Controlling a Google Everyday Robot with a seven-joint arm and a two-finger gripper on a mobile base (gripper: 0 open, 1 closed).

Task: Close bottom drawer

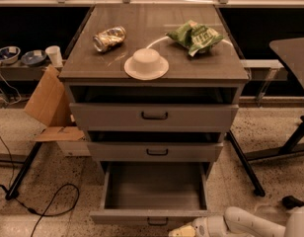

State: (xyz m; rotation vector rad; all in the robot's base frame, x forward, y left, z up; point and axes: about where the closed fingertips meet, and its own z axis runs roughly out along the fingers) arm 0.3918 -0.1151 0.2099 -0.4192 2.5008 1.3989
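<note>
Bottom drawer [154, 189] pulled well out toward the near side below the middle drawer [154, 152], pincer [184, 231] low just right of its handle [157, 222], likely lined up to push the front in, grip state impossible to tell

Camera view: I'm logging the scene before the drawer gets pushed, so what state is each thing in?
bottom drawer: pulled well out, empty inside.
middle drawer: nearly shut, dark gap above it.
top drawer: nearly shut, dark gap above it.
can: lying on its side, dented.
white bowl: appears upside down.
green bag: crumpled, lying flat.
gripper: low, just before the bottom drawer's front panel.
</note>
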